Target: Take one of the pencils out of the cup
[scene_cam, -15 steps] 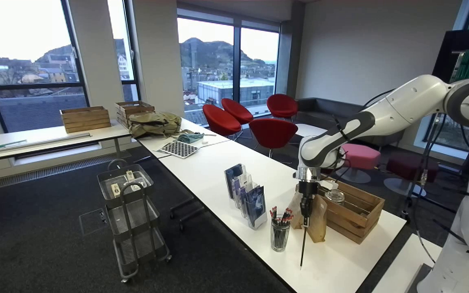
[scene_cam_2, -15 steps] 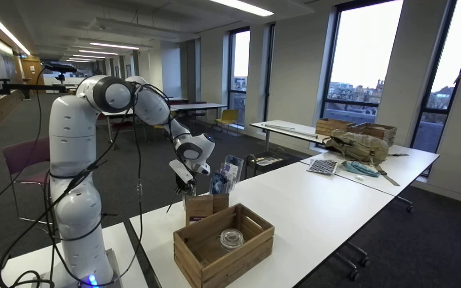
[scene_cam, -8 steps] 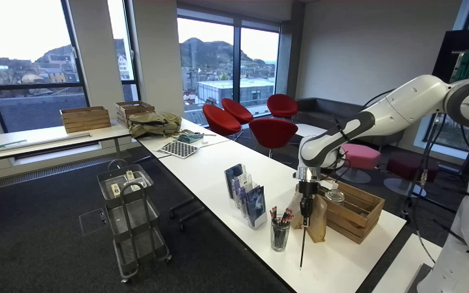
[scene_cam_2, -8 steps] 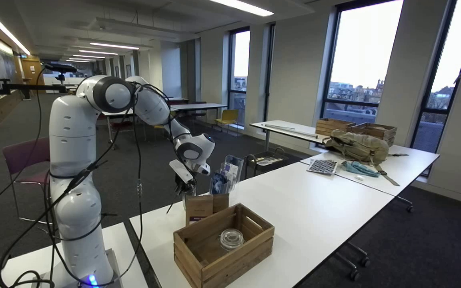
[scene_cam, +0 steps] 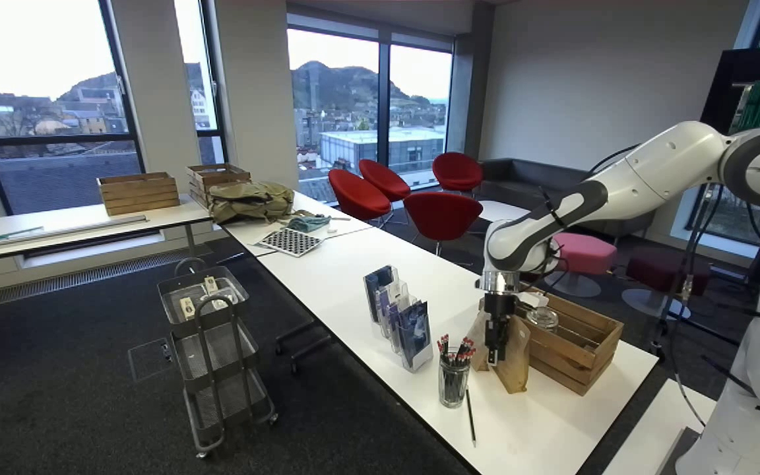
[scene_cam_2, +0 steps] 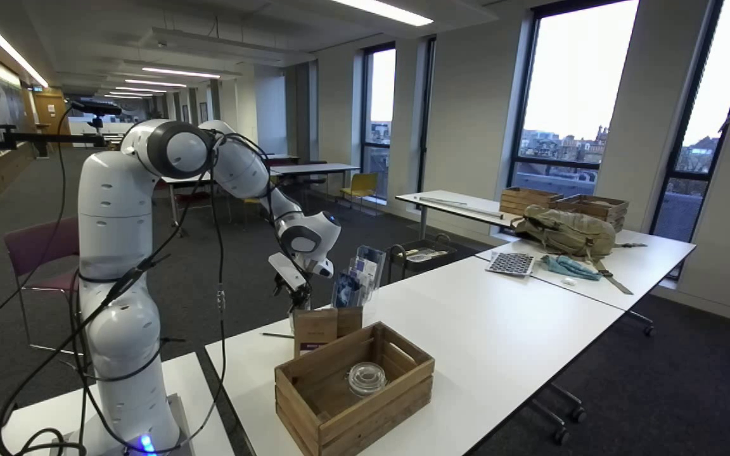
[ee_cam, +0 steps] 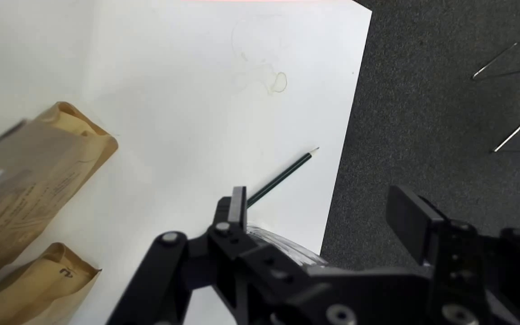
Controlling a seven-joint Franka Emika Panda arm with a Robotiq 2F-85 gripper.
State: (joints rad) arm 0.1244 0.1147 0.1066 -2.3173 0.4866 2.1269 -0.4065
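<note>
In an exterior view the arm point(scene_cam_2: 118, 209) is glossy white and smoothly rounded, its upper-left joint point(scene_cam_2: 184, 155) ringed in dark grey. Black cables point(scene_cam_2: 127, 280) trail along it, with black straps point(scene_cam_2: 100, 279) around it, and a blue light point(scene_cam_2: 146, 442) glows at lower left. A silver collar point(scene_cam: 500, 282) tops the matte black gripper point(ee_cam: 316, 207), which shows round, pale screws point(ee_cam: 169, 237) low in the wrist view.

Dark green pencil point(ee_cam: 280, 179), white table point(ee_cam: 174, 104)

No wording is legible: print point(ee_cam: 39, 194) on a brown paper bag point(ee_cam: 32, 180) blurs in the wrist view, a small dark mark point(ee_cam: 66, 272) on a second bag point(ee_cam: 39, 291) is unclear, and a bag's label point(scene_cam_2: 312, 346) in an exterior view is too small.
</note>
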